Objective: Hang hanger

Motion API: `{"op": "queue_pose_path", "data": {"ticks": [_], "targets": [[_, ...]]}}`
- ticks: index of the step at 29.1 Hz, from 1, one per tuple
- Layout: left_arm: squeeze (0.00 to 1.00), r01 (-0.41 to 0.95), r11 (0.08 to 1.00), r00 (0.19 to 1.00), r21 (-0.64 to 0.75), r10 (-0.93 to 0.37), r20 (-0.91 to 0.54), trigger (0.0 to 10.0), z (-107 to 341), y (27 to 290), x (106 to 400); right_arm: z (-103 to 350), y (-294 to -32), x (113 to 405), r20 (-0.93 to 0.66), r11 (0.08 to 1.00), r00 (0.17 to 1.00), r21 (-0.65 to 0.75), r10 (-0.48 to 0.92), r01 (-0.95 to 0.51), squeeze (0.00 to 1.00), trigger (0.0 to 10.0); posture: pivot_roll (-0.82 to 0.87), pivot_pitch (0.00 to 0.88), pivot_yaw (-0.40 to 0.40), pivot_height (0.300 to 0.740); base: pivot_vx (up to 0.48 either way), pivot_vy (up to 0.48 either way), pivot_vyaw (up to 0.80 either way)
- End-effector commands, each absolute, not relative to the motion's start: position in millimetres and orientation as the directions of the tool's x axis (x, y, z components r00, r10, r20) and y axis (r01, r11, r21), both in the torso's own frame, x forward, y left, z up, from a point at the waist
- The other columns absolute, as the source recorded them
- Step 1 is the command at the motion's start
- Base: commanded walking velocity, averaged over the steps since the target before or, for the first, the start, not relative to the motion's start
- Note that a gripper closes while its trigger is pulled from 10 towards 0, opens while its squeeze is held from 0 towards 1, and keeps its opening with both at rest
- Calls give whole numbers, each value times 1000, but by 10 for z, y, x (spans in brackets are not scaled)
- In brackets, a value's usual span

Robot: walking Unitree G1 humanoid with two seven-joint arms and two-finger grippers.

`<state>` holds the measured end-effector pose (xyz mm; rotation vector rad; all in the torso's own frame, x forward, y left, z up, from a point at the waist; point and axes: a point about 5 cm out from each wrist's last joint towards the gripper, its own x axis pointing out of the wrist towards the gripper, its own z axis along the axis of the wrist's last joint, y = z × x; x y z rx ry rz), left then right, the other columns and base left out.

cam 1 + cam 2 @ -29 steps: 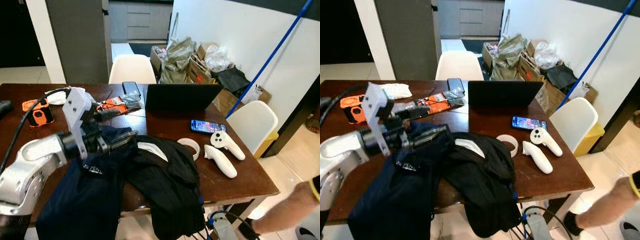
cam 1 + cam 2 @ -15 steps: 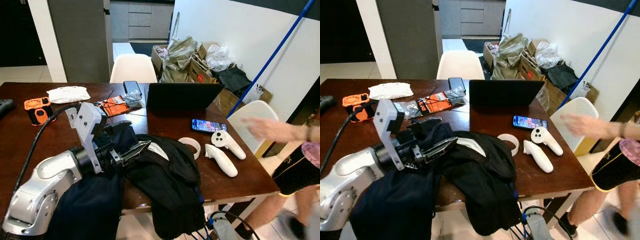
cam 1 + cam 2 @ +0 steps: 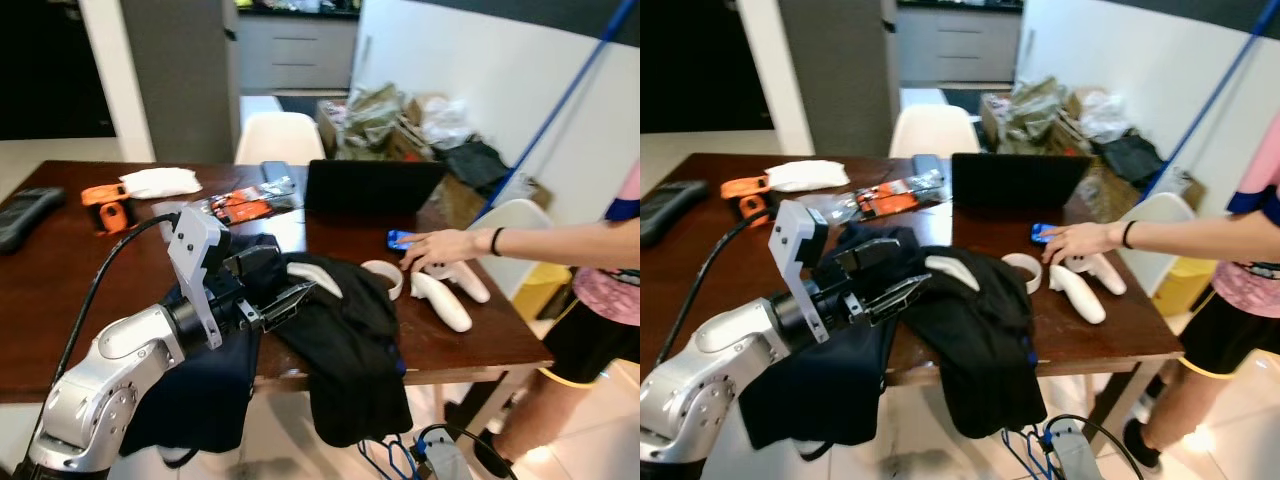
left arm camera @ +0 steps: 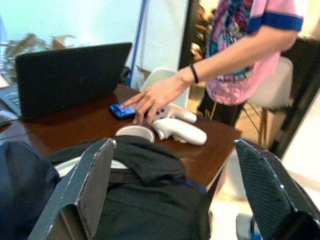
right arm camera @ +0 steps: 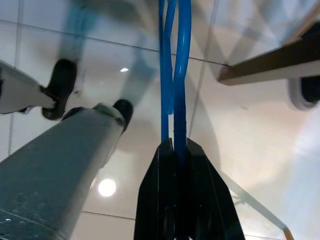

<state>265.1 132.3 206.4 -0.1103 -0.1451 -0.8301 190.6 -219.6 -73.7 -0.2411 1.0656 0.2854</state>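
Note:
A blue wire hanger (image 5: 172, 75) hangs low over the tiled floor, pinched between the black fingers (image 5: 200, 200) of my right gripper (image 5: 176, 150), which is shut on it. Its blue loops (image 3: 388, 462) also show below the table's front edge. My left gripper (image 3: 270, 283) hovers just above a heap of dark clothes on the brown table (image 3: 60, 300), jaws wide open with nothing between them. In the left wrist view the left gripper (image 4: 177, 200) spreads over the black garment (image 4: 150, 210). The black garment (image 3: 345, 340) drapes over the front edge; a navy one (image 3: 195, 390) hangs beside it.
A person stands at the table's right end, one hand (image 3: 440, 245) on the table by a phone and white controllers (image 3: 440, 300). A laptop (image 3: 372, 185), tape roll (image 3: 380, 275), orange tool (image 3: 108, 195) and white chairs (image 3: 277, 138) are around. The person's shoes (image 5: 62, 85) are on the floor.
The view has pulled back from the table. A person has come in on the right and laid a hand by the phone. My left gripper stays open over the clothes.

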Motion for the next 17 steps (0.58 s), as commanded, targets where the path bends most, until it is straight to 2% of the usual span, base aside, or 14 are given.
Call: {"op": "queue_pose_path", "data": {"ticks": [1, 13, 17], "targets": [[0, 740, 671, 665, -32, -725, 176, 10000, 2080, 1290, 2675, -735, -2210, 1904, -883, 941, 458, -59, 108, -335, 0, 10000, 85, 0, -76, 740, -289, 0, 0], [0, 697, 712, 716, -88, -681, 157, 10000, 1948, 1328, 2739, -739, -2202, 1901, -881, 943, 461, -56, 108, -328, 0, 10000, 87, 0, -75, 740, -275, 0, 0], [0, 687, 719, 726, -107, -675, 129, 10000, 1838, 1352, 2742, -741, -2202, 1897, -883, 943, 456, -56, 107, -329, 0, 10000, 88, 0, -74, 740, -129, 0, -681]]}}
